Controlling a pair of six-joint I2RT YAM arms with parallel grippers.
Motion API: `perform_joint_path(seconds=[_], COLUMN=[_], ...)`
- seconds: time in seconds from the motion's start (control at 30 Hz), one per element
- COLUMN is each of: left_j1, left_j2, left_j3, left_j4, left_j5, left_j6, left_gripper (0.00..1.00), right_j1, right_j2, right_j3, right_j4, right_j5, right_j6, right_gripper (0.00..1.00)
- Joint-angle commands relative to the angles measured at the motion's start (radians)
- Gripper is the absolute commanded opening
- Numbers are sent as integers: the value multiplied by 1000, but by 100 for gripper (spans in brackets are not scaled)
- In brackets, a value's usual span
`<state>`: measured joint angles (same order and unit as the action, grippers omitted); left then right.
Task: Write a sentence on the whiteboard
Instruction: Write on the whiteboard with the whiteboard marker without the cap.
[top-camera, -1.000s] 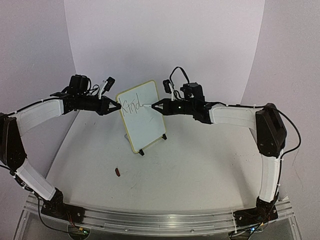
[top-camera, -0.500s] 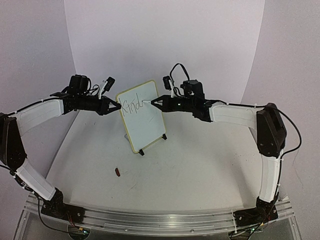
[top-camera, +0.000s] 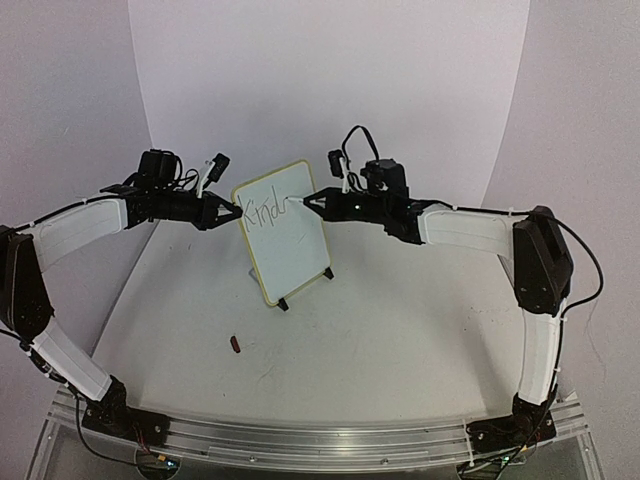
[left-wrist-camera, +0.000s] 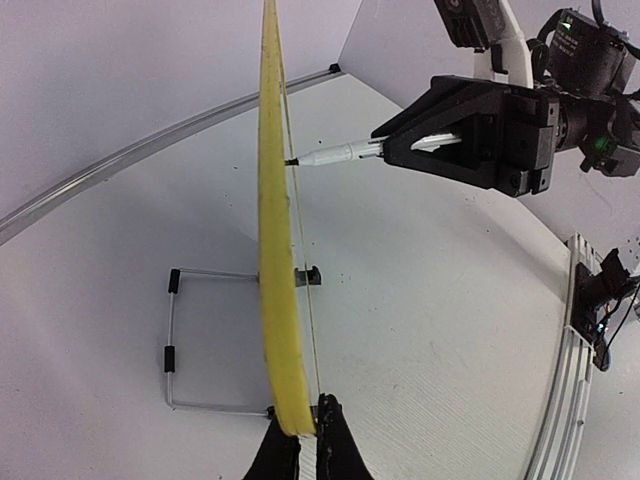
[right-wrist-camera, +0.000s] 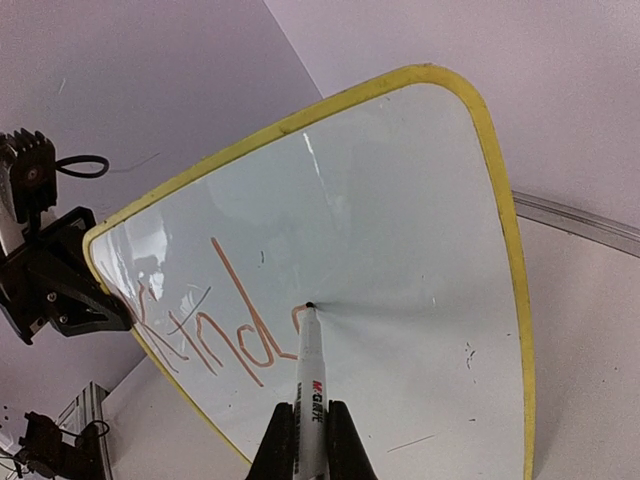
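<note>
Aluminium rail (top-camera: 300, 440) runs along the near edge and carries both arm bases. Beyond it, on the white table (top-camera: 400, 330), a small dark-red piece (top-camera: 236, 345) lies at about 7 o'clock from the whiteboard (top-camera: 290, 250), well apart from it. The whiteboard stands nearly upright on its black feet around mid-table. The left gripper (left-wrist-camera: 297, 440) is closed tight on the yellow frame at the board's 10 o'clock edge. The right gripper (right-wrist-camera: 305, 425), reaching in from 3 o'clock, is clamped on a marker (right-wrist-camera: 308, 365) with a white barrel, and the marker's black tip touches the board face. The sentence (right-wrist-camera: 215, 335) reads "Kind", with a short stroke begun at the tip. A pale backdrop (top-camera: 330, 80) rises behind.
</note>
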<state>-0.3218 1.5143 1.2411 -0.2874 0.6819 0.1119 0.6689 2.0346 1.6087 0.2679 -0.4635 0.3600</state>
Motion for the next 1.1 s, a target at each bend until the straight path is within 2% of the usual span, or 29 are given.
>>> perform_joint_path(seconds=[0.0, 0.53, 0.8, 1.07], left_j1=[-2, -2, -3, -4], left_j2=[20, 21, 20, 18], left_j3=[17, 17, 17, 15], left_j4=[-24, -24, -24, -24], left_j5=[-19, -18, -18, -19], left_j6=[46, 45, 45, 45], left_gripper=[0, 0, 0, 0], right_j1=[1, 0, 1, 1], right_j2=[-6, -24, -114, -112], right_j3=[-17, -92, -157, -139], right_j4=[33, 36, 114, 123], right_j5=[50, 41, 10, 30], right_j6=[6, 5, 12, 7], right_gripper=[0, 0, 0, 0])
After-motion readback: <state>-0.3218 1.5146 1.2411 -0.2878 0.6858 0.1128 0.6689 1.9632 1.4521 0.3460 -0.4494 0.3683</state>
